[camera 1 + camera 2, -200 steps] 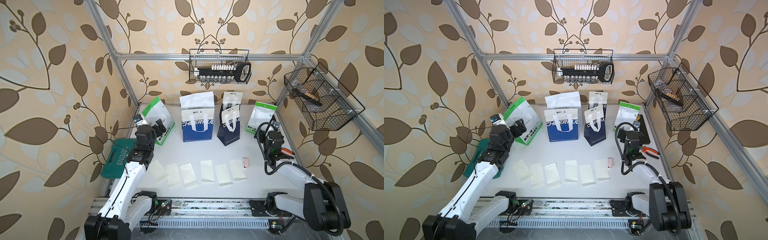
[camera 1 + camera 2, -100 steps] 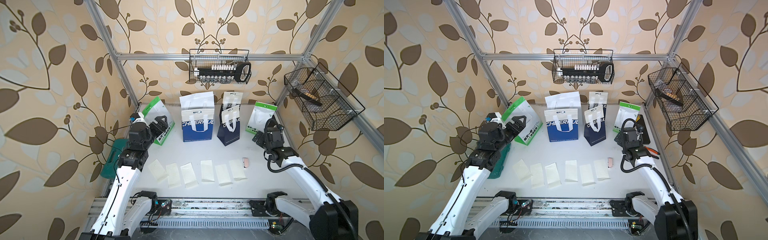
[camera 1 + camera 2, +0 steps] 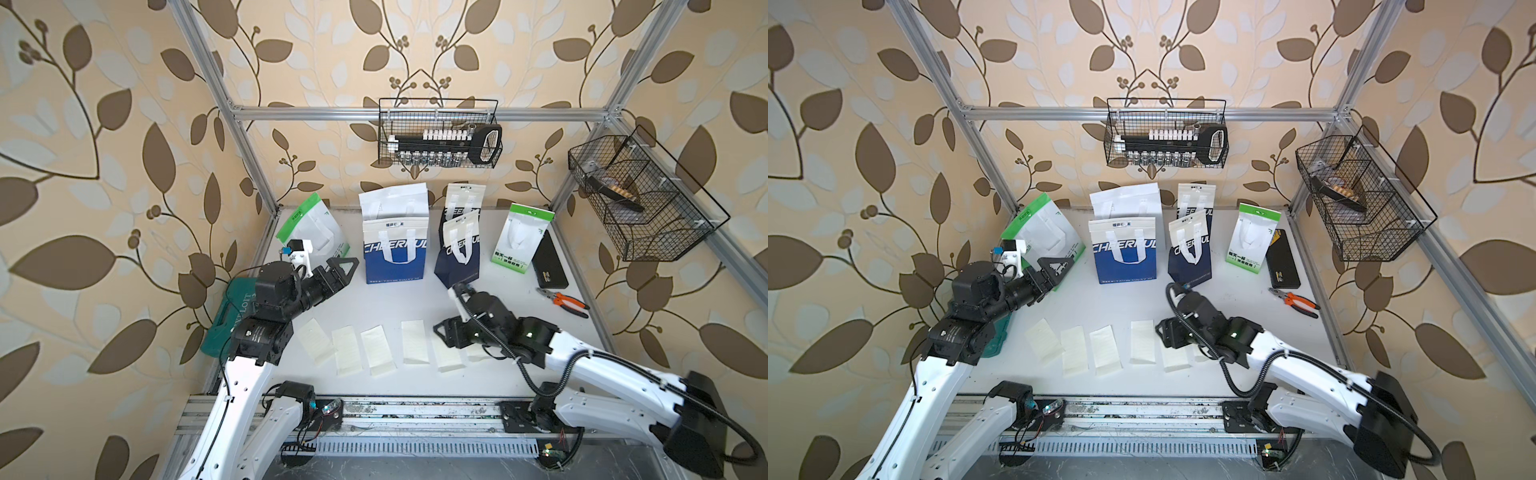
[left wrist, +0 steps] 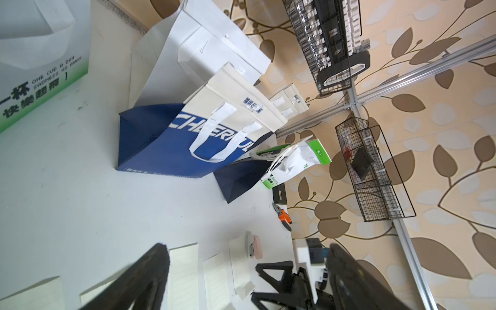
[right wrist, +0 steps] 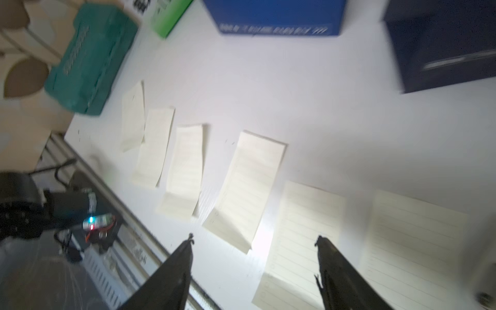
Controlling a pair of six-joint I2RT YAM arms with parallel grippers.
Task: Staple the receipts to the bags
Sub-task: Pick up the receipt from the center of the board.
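Plainly, six pale cream receipts [image 5: 252, 188] show faint ruled lines.

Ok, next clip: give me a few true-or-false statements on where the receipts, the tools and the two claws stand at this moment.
1. All six receipts lie on the table, none on a bag. True.
2. The right claw is clamped on a receipt. False: it is open and empty above them.
3. The left claw holds the stapler. False: it is open and empty; the pink stapler lies on the table by the receipts.
4. The orange-handled pliers lie on the table near a black case. True.
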